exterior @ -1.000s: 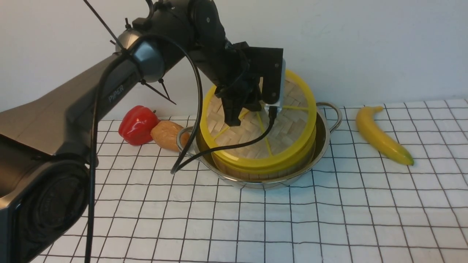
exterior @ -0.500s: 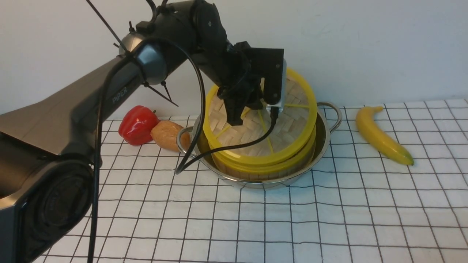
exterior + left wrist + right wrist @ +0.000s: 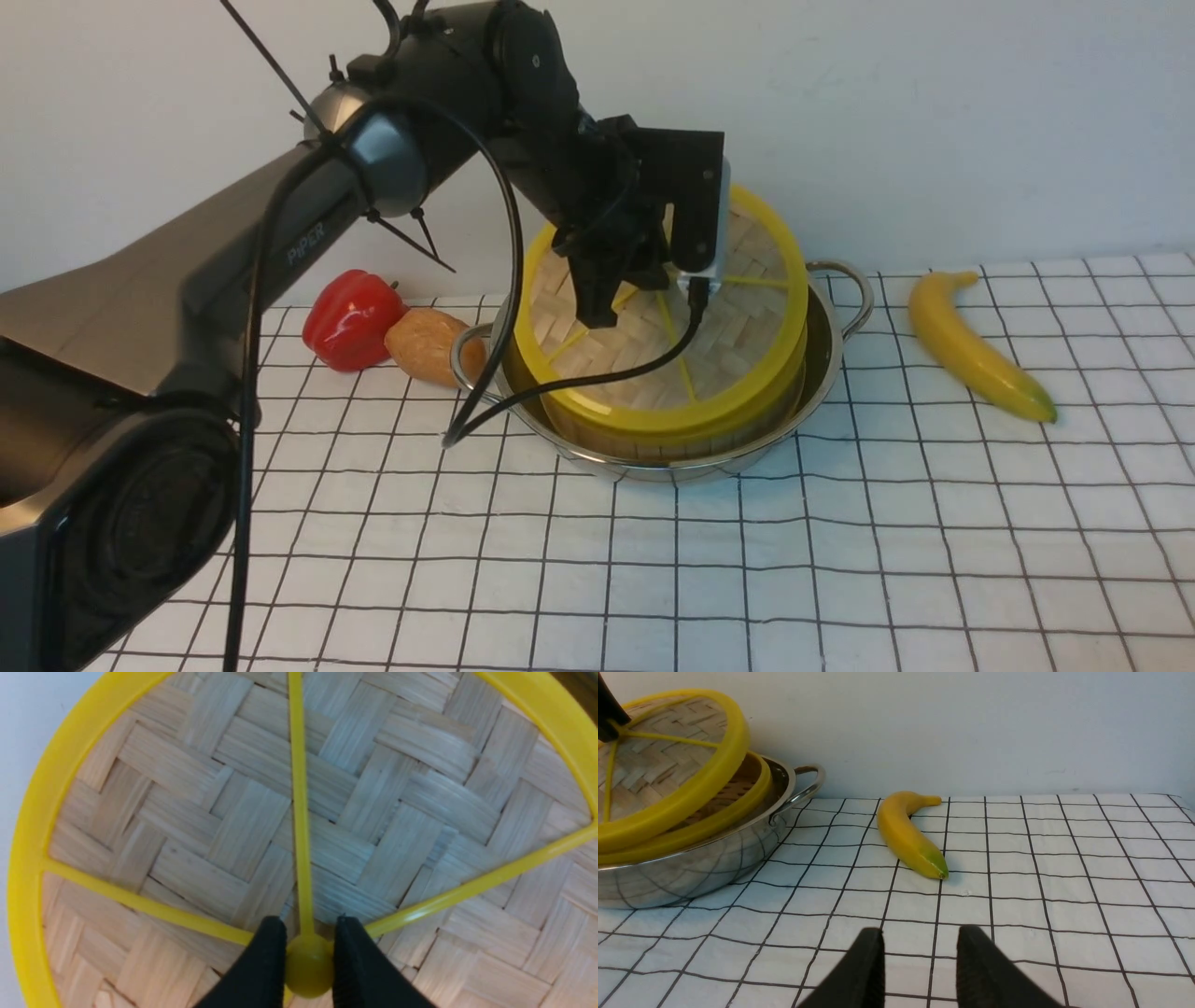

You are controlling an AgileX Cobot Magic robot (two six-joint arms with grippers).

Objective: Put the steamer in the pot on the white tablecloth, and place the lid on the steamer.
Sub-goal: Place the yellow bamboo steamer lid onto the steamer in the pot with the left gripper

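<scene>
**Mia:** What was on the far left of the cloth [image 3: 840, 541]?

**Ben:** A red pepper [image 3: 347, 319]. A potato [image 3: 425, 345] lay just beside it, and the potato was right by the pot's near handle.

**Mia:** And the pot [image 3: 826, 355]?

**Ben:** It sat on the cloth, about in the middle. The steamer [image 3: 763, 784] was down inside it, with only its yellow rim and a bit of its side showing.

**Mia:** Where was the lid [image 3: 738, 327]?

**Ben:** Over the steamer, but tilted. Its back edge was high and its front edge was low, close to the steamer's rim. I could not tell if the two rims touched.

**Mia:** Who held it?

**Ben:** The left tool [image 3: 308, 933]. Its two black fingers pinched the little yellow knob in the middle of the lid, one on each side.

**Mia:** What was to the right of the pot?

**Ben:** A banana [image 3: 976, 345], lying on the cloth a little way from the pot's other handle.

**Mia:** And the right tool [image 3: 920, 938]?

**Ben:** Its fingers were spread apart with nothing between them. It was low over the cloth, well apart from the pot.
</scene>
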